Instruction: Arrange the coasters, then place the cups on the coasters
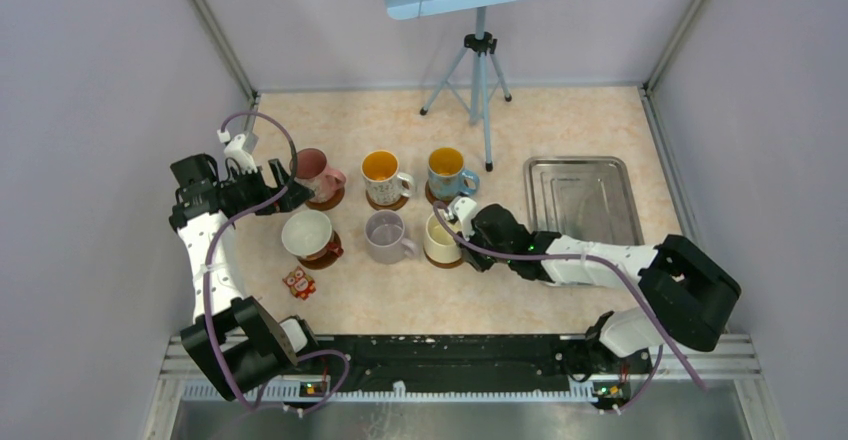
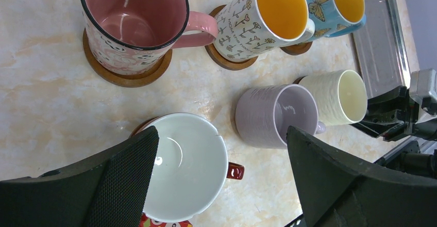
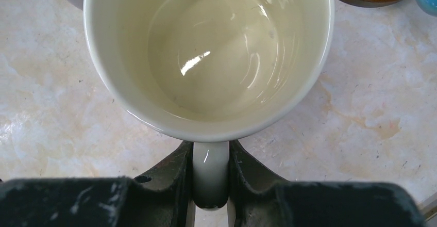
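Six cups stand in two rows. The back row holds the pink cup (image 1: 316, 171), the patterned cup (image 1: 384, 175) and the blue cup (image 1: 447, 171), each on a brown coaster (image 2: 123, 75). In front are the red cup with a white inside (image 1: 308, 233) on a coaster (image 1: 327, 254), the lavender cup (image 1: 386, 236) and the cream cup (image 1: 440, 239). My right gripper (image 3: 210, 157) is shut on the cream cup's handle (image 3: 210, 173), and a brown sliver shows under that cup. My left gripper (image 2: 221, 136) hangs wide open above the red cup (image 2: 185, 185), holding nothing.
A steel tray (image 1: 583, 200) lies to the right of the cups. A small red owl figure (image 1: 298, 282) stands in front of the red cup. A tripod (image 1: 480, 70) stands at the back. Walls close in both sides.
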Motion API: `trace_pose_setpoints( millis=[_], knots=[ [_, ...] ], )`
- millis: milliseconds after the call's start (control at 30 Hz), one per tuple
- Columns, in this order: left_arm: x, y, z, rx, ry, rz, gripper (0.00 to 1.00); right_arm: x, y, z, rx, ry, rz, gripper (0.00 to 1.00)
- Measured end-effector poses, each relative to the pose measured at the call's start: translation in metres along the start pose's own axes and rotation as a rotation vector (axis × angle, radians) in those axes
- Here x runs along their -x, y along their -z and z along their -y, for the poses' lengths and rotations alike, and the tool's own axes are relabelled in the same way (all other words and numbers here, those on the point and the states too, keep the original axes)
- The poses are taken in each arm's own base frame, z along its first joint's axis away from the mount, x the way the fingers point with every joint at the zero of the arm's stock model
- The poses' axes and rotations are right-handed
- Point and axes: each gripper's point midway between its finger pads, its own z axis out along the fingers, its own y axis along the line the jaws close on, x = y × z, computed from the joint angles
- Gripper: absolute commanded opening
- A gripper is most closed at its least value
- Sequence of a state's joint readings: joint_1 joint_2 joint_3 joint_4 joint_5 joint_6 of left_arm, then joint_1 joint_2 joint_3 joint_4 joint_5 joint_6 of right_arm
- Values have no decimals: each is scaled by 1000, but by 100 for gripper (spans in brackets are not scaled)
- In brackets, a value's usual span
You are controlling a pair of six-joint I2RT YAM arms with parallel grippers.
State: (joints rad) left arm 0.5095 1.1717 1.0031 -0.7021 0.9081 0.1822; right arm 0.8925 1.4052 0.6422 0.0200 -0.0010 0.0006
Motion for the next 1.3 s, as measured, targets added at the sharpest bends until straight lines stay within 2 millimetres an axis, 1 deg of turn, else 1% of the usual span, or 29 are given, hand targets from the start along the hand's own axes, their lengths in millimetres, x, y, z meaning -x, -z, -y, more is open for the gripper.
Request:
trace_pose_setpoints(
  millis=[333,500,900,933,967,1033,1133,1267,1300],
  knots=[
    [0,0,0,0,0,0,99,-4,1,-4,14,12,-15,0],
    [0,0,0,0,0,0,99,-4,2,-3,10,29,-17,13],
    [0,0,0,0,0,0,99,-6,4,-1,4,33,-25,15],
    [0,0,0,0,0,0,99,-6,4,-1,4,35,-26,16],
    [0,0,0,0,0,0,99,-6,5,-1,3,37,-28,19],
    [0,0,0,0,0,0,99,-7,6,-1,3,39,-32,30],
    [0,0,0,0,0,0,99,-9,8,-1,3,42,-39,41],
    [0,0,0,0,0,0,99,-9,9,-2,11,51,-40,47],
    [0,0,0,0,0,0,99,-9,9,-2,14,51,-40,50]
  ],
)
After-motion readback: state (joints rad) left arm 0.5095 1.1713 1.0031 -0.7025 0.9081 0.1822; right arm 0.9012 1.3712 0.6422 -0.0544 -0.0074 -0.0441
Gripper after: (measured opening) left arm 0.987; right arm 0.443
